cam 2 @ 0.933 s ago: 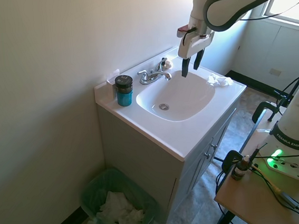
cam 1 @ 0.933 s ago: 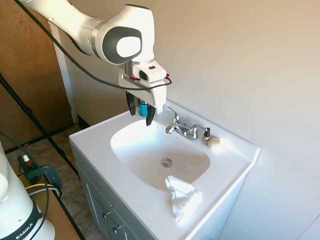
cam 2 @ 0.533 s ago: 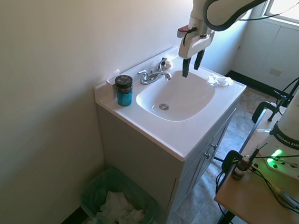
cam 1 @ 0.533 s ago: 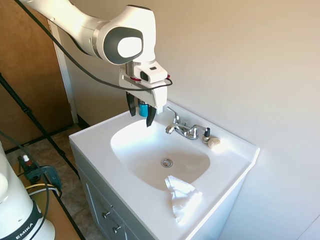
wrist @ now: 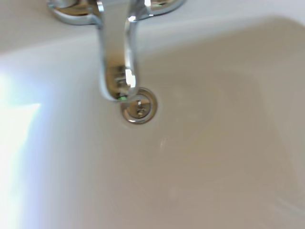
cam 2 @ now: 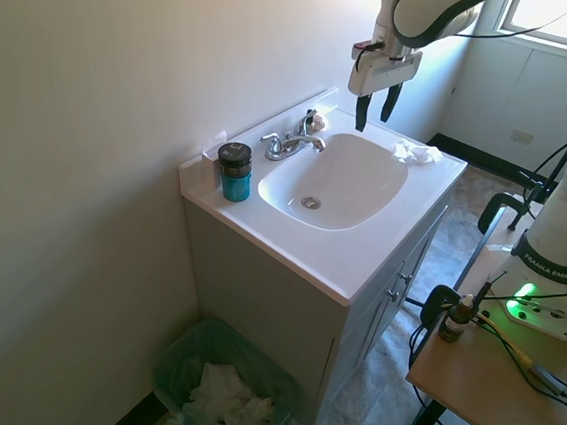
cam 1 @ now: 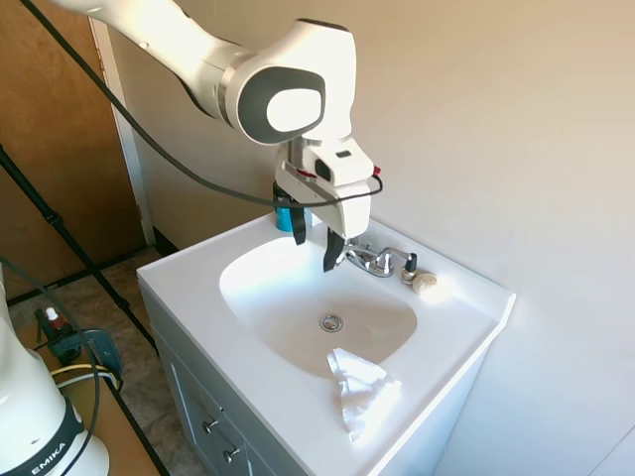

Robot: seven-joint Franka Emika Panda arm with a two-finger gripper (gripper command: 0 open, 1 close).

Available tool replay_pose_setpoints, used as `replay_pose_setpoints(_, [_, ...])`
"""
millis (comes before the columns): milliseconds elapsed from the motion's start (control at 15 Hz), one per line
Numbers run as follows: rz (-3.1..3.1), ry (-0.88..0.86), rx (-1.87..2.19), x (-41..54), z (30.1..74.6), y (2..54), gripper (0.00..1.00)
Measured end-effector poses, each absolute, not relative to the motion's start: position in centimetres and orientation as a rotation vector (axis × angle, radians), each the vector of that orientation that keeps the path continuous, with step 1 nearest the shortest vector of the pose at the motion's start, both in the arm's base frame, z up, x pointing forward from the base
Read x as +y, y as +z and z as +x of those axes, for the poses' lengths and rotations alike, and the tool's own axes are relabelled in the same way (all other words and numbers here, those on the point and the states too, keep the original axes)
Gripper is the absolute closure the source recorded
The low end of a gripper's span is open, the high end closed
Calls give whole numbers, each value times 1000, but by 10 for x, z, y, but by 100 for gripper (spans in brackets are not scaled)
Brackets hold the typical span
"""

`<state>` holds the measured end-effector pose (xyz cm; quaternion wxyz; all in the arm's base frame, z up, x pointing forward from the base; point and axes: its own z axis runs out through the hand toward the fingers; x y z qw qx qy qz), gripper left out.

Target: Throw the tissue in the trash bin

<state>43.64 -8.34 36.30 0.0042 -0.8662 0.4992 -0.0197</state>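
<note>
Overhead, end effector [cam 2: 375, 115] spread open and empty; crumpled thin white tissue [cam 1: 358, 391] on glossy sink rim [cam 1: 189, 268].

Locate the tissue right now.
The tissue lies crumpled on the sink's front rim in the first exterior view, just past the basin edge nearest the drain. The open gripper hangs apart from it, near the faucet.

**Hidden, cropped and blurred**

In the wrist view the faucet [wrist: 116, 52] is cut off at the picture's edge and soft in focus, as is the drain [wrist: 138, 106] below its spout. In the first exterior view the pincer [cam 1: 316, 241] hides most of the blue jar [cam 1: 284, 216]. The small object [cam 1: 425, 283] beside the taps is too small to identify.
</note>
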Motion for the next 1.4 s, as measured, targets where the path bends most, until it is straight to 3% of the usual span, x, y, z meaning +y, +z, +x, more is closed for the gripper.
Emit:
replay_pose_setpoints(600, [-2556,15,1858,-204,432,304,0])
replay_pose_setpoints(1267, [-2569,143,1916,-225,431,247,0])
replay_pose_setpoints(1333, [-2569,149,1922,-227,432,242,100])
replay_pose_setpoints(1400, [-2570,152,1928,-229,433,238,100])
